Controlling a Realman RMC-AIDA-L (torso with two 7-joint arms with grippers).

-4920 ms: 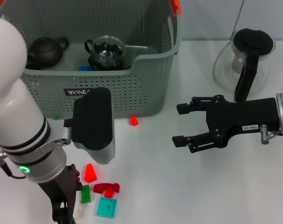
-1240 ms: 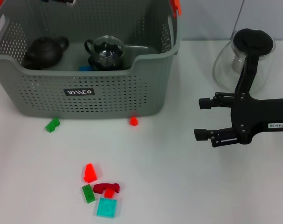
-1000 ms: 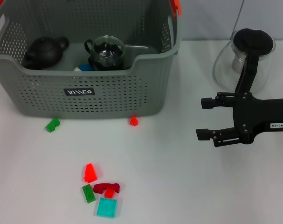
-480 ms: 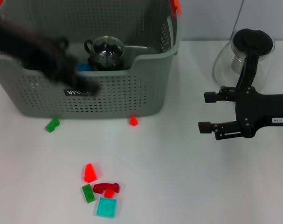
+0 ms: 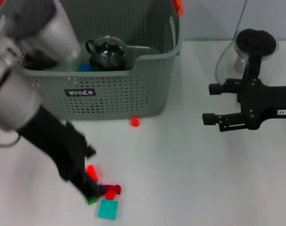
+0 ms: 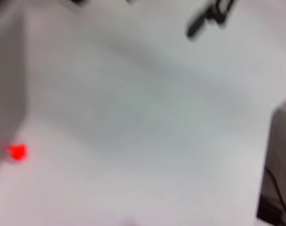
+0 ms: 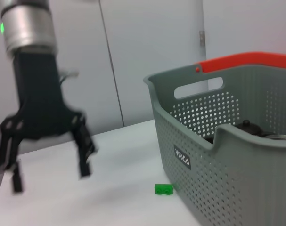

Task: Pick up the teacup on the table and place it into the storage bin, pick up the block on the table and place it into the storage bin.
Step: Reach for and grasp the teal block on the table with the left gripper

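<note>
Left hand (image 5: pixel 88 186), fingers apart, hangs well above the loose blocks (image 5: pixel 107 208) on the tabletop (image 5: pixel 180 179). Right hand (image 5: pixel 213 103), fingers apart, empty, hangs beside the storage bin (image 5: pixel 110 94).

A big white table (image 5: pixel 180 179) fills most of the room in front. Behind it stands a pale grey wall (image 5: pixel 213 19). In the right wrist view the wall (image 7: pixel 147 52) has flat panels with thin dark lines between them.
</note>
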